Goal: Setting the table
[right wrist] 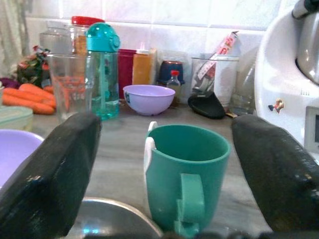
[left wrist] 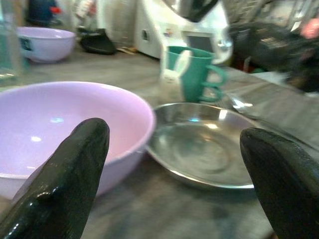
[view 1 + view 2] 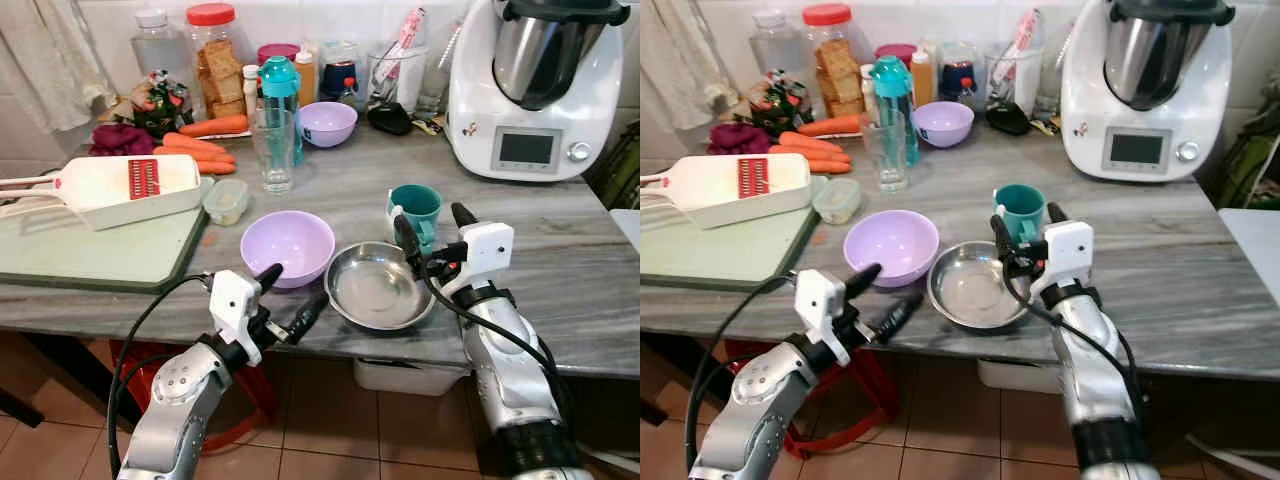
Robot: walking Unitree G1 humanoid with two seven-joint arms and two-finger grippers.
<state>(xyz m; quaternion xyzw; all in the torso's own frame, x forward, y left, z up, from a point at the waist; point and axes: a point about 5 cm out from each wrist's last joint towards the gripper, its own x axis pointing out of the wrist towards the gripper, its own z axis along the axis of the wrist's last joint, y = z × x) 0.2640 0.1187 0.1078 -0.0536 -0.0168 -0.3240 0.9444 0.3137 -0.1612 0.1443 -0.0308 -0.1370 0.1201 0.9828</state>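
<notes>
lining our right gripper (image 3: 435, 228) wide around the cup (image 3: 415, 208) ahead; left gripper (image 3: 290, 298) wide, facing the bowl (image 3: 287, 245).

Both silver arms reach forward and up from below toward the front edge of the bench (image 3: 560, 290), elbows low, wrists raised.

The left gripper (image 3: 290, 297) sits at the bench's front edge, its white wrist block tilted to the right. Its two black fingers (image 2: 65, 179) are spread wide apart with nothing between them.

The right gripper (image 3: 432, 228) is further in over the bench, higher than the left, its forearm rising steeply and a black cable looping along it. Its jaws also stand wide apart, pointing away from the robot.
</notes>
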